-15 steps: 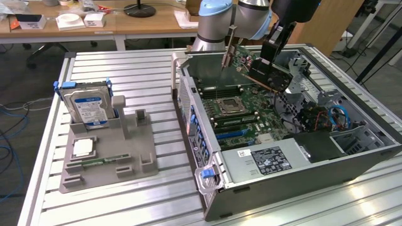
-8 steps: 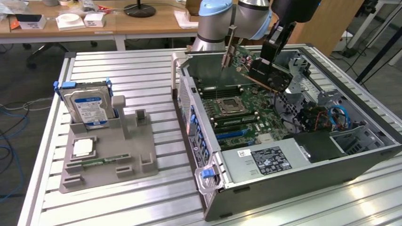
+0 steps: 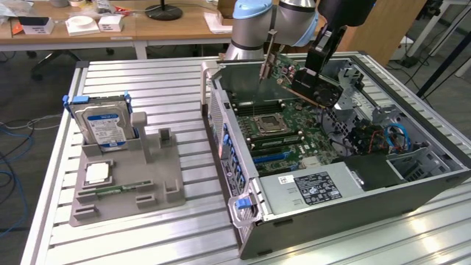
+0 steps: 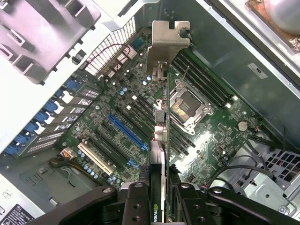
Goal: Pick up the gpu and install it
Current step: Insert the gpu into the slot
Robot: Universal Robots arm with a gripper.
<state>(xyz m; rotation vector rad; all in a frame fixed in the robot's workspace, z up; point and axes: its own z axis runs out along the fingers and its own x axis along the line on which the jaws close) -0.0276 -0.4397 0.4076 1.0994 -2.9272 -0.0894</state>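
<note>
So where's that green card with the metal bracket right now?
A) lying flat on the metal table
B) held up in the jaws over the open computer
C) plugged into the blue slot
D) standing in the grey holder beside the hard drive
B: the jaws grip the gpu in the air, tilted above the motherboard, not seated in any slot.

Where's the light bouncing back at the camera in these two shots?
Exterior view: light glares in streaks off the metal table toward the view's lower right, while the inside of the computer case sits in shade. Wrist view: a white glare patch lies on the motherboard beside the gpu held in the hand.
</note>
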